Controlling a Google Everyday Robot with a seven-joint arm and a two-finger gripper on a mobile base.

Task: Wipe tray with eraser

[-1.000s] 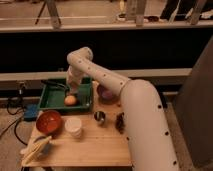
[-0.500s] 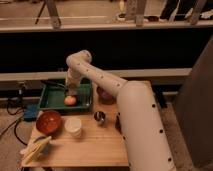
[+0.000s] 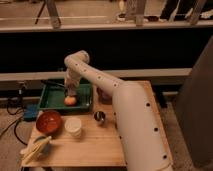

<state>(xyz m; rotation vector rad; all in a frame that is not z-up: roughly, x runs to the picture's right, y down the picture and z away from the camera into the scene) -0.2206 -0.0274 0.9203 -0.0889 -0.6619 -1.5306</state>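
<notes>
Tray [image 3: 50, 101] is where the gripper [image 3: 71, 93] is: it hangs low over the dark-green floor, toward the right half, pointing down. Whether it is clenched or released I cannot tell from where I stand, and I cannot pick out the eraser beneath it. Just in front of the gripper, touching or nearly touching it, an orange ball [image 3: 70, 100] lies on the tray floor. The white arm [image 3: 130, 115] rises from the lower right, bends at a rounded elbow above the tray's back rim and drops to the wrist.

The tray sits at the back-left corner of a light wooden table [image 3: 95, 147], its long side running left to right. Just beside its right rim stands a dark bowl-like thing [image 3: 104, 95], partly hidden by the arm. In front of the tray a round red-orange bowl [image 3: 48, 121] rests on the table. A white cup [image 3: 73, 127] stands just to its right, and a small dark metal cup [image 3: 99, 117] stands further right, close to the arm. At the front-left corner lies something long and pale yellow [image 3: 36, 149]; what it is I cannot tell. A blue object [image 3: 30, 113] sits just off the table's left edge. Behind the table a pale rail [image 3: 165, 74] runs across a dark wall.
</notes>
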